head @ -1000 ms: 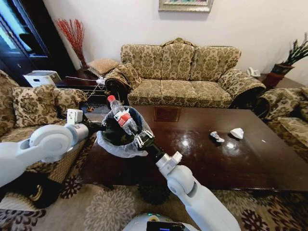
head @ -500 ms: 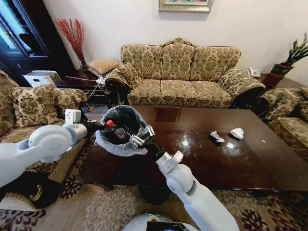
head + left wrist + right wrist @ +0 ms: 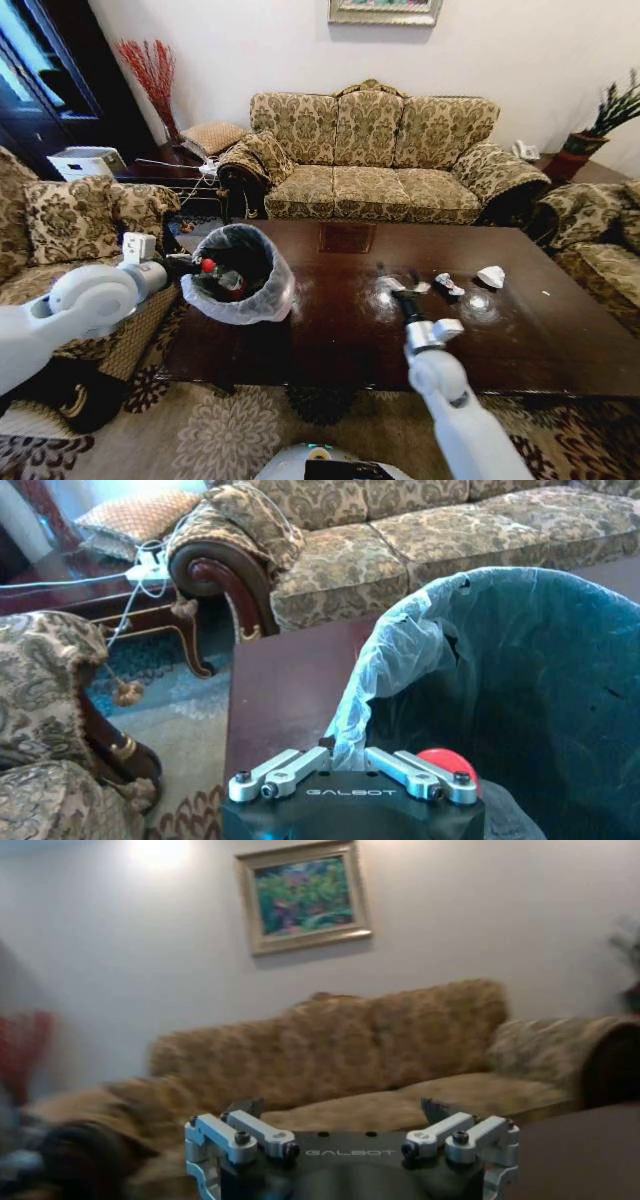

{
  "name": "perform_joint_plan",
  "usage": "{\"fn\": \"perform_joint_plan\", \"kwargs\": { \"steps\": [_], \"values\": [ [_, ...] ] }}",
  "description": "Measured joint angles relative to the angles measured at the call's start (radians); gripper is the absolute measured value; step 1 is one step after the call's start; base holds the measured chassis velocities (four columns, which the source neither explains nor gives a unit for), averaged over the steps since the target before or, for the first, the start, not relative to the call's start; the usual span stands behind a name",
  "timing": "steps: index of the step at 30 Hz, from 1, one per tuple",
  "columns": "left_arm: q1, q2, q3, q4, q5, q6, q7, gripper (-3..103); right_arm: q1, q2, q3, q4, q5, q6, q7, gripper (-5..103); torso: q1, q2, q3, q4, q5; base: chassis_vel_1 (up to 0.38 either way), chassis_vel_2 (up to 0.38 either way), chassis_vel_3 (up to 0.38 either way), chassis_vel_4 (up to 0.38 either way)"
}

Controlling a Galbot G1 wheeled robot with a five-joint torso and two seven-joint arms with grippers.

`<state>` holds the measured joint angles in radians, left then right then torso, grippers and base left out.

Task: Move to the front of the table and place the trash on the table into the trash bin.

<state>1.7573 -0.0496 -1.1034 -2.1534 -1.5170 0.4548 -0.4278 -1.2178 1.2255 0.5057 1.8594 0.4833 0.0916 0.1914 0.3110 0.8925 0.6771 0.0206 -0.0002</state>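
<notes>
Lying inside the black trash bin at the left end of the dark glossy table, the clear bottle shows its red cap against the whitish bag liner. The left gripper pinches the bin's liner rim. Over the table to the right of the bin, the right gripper hangs spread and empty, near two white paper wads.

My head camera looked down across the tabletop toward the far sofa. My left wrist camera sat close over the trash bin; my right faced that sofa.
</notes>
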Motion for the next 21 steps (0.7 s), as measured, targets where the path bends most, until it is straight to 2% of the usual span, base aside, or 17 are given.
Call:
{"fn": "perform_joint_plan", "kwargs": {
  "steps": [4,11,15,17,21],
  "values": [
    [-0.009,0.016,-0.002,0.0,-0.025,-0.002,-0.008,0,0.017,-0.006,0.029,-0.083,-0.007,0.005,0.021,100,0.0,0.0,0.0,0.0001,0.0006,-0.146,-0.131,0.177,0.149],
    [-0.011,0.029,-0.001,-0.013,-0.05,-0.011,-0.011,0,0.073,-0.018,0.038,-0.259,-0.009,0.045,0.026,100,0.0,0.0,0.0,-0.0006,0.0007,-0.299,-0.231,0.277,0.217],
    [-0.006,0.038,0.005,-0.016,-0.003,-0.02,0.007,0,0.144,-0.013,0.008,-0.391,-0.058,0.055,0.025,100,0.0,0.0,0.0,-0.0008,0.0001,-0.239,-0.191,0.229,0.193],
    [-0.008,0.044,0.005,-0.022,0.001,-0.021,0.012,0,0.185,-0.009,-0.014,-0.472,-0.098,0.055,0.025,100,0.001,0.0,0.0,-0.0008,0.0021,-0.129,-0.124,0.135,0.075],
    [-0.009,0.043,0.004,-0.024,0.0,-0.022,0.012,0,0.222,-0.011,-0.054,-0.535,-0.097,0.055,0.015,100,0.0,0.0,0.0,-0.0008,0.0001,-0.037,-0.013,0.004,0.018]
  ]
}}
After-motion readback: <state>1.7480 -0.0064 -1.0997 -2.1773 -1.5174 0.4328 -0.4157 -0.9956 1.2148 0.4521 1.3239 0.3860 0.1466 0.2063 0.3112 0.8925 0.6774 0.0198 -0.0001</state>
